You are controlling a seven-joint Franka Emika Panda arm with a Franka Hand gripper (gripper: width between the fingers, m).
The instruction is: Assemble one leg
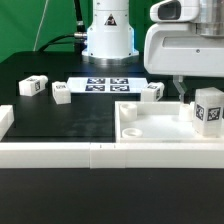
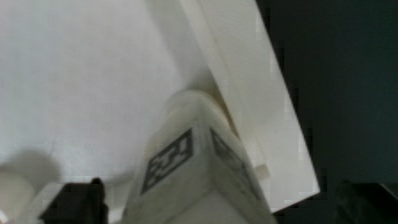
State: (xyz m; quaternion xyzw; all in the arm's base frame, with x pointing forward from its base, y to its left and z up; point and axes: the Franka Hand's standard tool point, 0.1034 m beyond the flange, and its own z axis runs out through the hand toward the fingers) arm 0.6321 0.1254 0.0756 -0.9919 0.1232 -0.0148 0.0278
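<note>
A leg point(image 1: 208, 110), a stubby white post with a square tag, stands upright on the large white tabletop panel point(image 1: 150, 125) near its corner at the exterior view's right. My gripper point(image 1: 195, 92) hangs just over this leg. In the wrist view the leg point(image 2: 196, 160) sits between the two dark fingertips point(image 2: 80, 202), with a gap on each side, so the gripper point(image 2: 222, 205) is open and not gripping. Three more legs lie on the black table: two at the exterior view's left point(image 1: 33, 86) point(image 1: 61, 92) and one near the middle point(image 1: 152, 92).
The marker board point(image 1: 105, 83) lies flat in front of the robot base point(image 1: 107, 35). A low white wall point(image 1: 60, 152) runs across the table. The tabletop panel's raised rim point(image 2: 249, 90) runs close beside the leg.
</note>
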